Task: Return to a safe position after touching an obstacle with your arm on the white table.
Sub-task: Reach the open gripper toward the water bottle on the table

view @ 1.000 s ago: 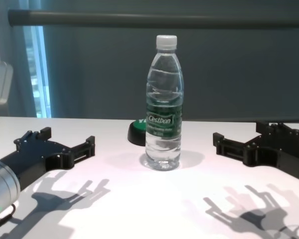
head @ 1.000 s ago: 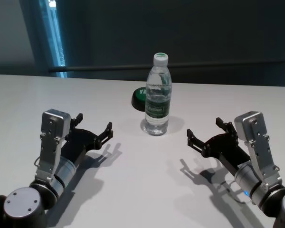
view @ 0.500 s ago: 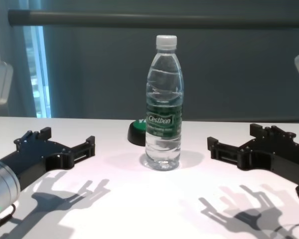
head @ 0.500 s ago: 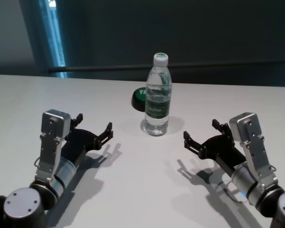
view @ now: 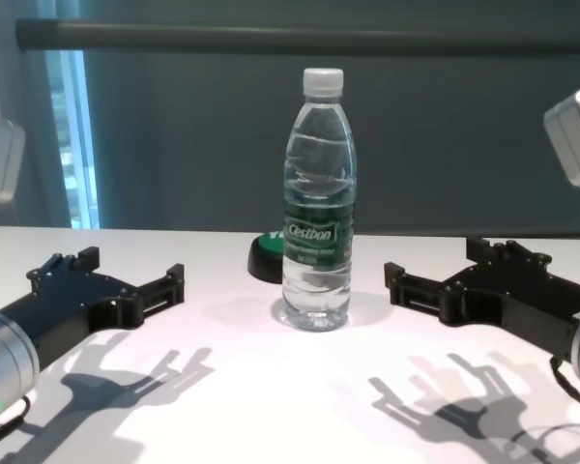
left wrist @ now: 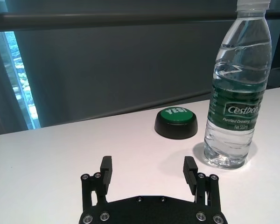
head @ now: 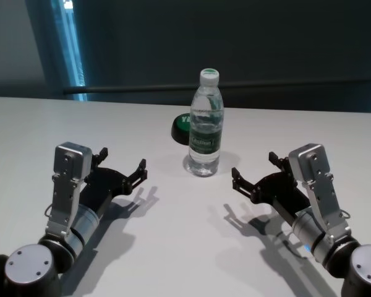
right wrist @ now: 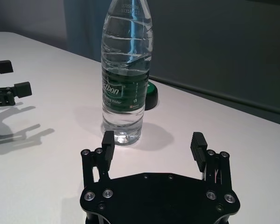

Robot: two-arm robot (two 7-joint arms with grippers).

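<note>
From the head view, the water bottle (head: 205, 124) stood upright on the white table (head: 173, 247), with a black-and-green round button (head: 181, 129) just behind it. The left end effector (head: 122, 167) hovered low to the bottle's left, fingers spread and holding nothing, while the right end effector (head: 255, 172) hovered near the bottle's right side, fingers likewise spread and apart from it. At the left wrist, the bottle's dark green band (left wrist: 236, 105) read "Cestbon" with "Net 555ml" beneath, and the button's green top (left wrist: 176, 112) read "YES!". At the right wrist, the two spread fingertips (right wrist: 108, 138) pointed toward the bottle's base, the label text partly readable, and the other arm's fingers appeared far off. At chest level, the white screw cap (view: 323, 80) stood above both end effectors, and "Cestbon" faced the camera.
</note>
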